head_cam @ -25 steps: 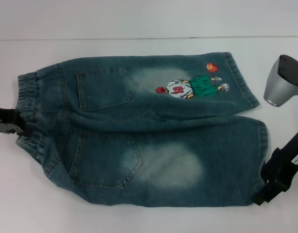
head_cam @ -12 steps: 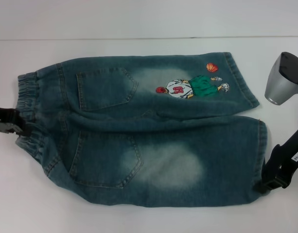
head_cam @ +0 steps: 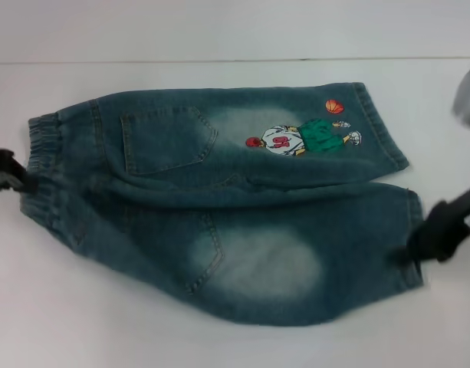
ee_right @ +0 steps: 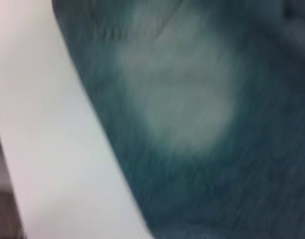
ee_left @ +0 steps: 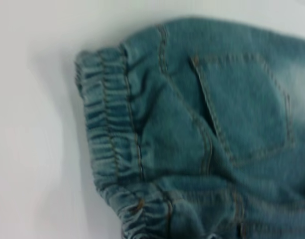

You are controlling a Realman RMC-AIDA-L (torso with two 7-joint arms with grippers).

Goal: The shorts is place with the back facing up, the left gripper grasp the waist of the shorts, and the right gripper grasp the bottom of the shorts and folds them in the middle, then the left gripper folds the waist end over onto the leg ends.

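Observation:
The shorts (head_cam: 242, 184) lie back up on the white table, waist (head_cam: 43, 153) to the left and leg hems to the right. My left gripper (head_cam: 24, 184) is shut on the near part of the waist band. At the right, my right gripper (head_cam: 415, 249) is shut on the hem of the near leg, the bottom of the shorts (head_cam: 412, 230). The near leg is drawn up off the table along its front edge. The left wrist view shows the ruffled waist (ee_left: 107, 134) and a back pocket (ee_left: 242, 109). Denim with a bleached patch takes up most of the right wrist view.
The far leg carries an embroidered player (head_cam: 296, 138) and an orange basketball patch (head_cam: 334, 106) and lies flat. White table (head_cam: 104, 330) surrounds the shorts, with its back edge (head_cam: 219, 60) behind. The right arm's silver wrist (head_cam: 468, 100) hangs at the right border.
Both grippers have risen and shifted toward the far side, pulling the near edge of the shorts with them. The near back pocket is now partly rolled under.

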